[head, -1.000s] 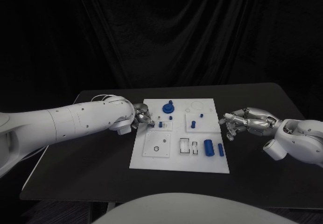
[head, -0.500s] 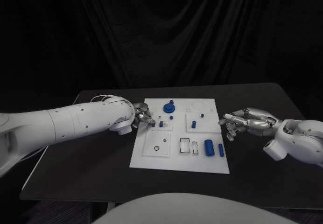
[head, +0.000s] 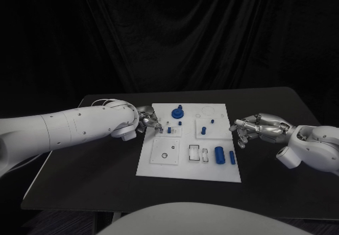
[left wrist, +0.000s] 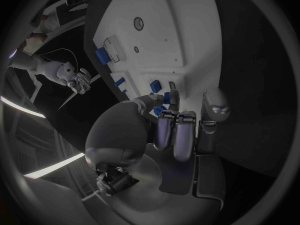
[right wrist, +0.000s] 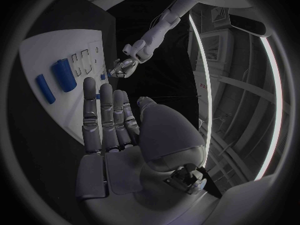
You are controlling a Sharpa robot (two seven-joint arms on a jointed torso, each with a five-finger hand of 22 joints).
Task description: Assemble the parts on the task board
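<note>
Left robot hand (head: 150, 122) of mine sits at the left edge of the task board (head: 189, 169), fingertips pinched on a small blue part (left wrist: 166, 96) just beside its seat; I judge the step is placing this piece. My right robot hand (head: 255, 128) hovers spread, holding nothing, just off the board's right side. Next I need a fine, straight push down, keeping the piece upright so it does not jam.

Pretty simple setup: a black surface (head: 92, 176) with the white task board (head: 185, 169) lying flat on it, roughly in the middle, a bit closer to the far edge than the near one.
</note>
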